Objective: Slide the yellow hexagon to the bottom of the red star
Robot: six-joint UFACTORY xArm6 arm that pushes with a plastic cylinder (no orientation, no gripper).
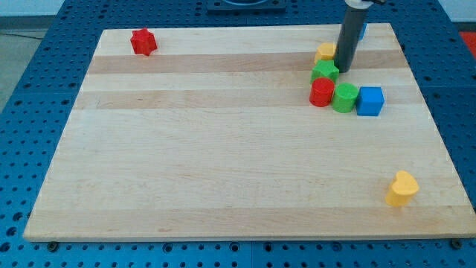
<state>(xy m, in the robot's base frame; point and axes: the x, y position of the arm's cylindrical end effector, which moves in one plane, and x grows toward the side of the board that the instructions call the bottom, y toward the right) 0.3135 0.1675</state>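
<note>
The red star [143, 42] lies near the board's top left corner. The yellow hexagon [324, 51] lies far off at the view's upper right, at the top of a cluster of blocks. My tip [342, 70] is just right of and slightly below the yellow hexagon, next to a green block [324, 72]. The rod hides part of the hexagon's right side; I cannot tell whether it touches.
Below the green block lie a red cylinder [321, 92], a green cylinder [343, 97] and a blue cube [370, 100] in a row. A blue block [362, 30] peeks out behind the rod at the top edge. A yellow heart [402, 187] sits at the lower right. The wooden board [223, 164] rests on a blue perforated table.
</note>
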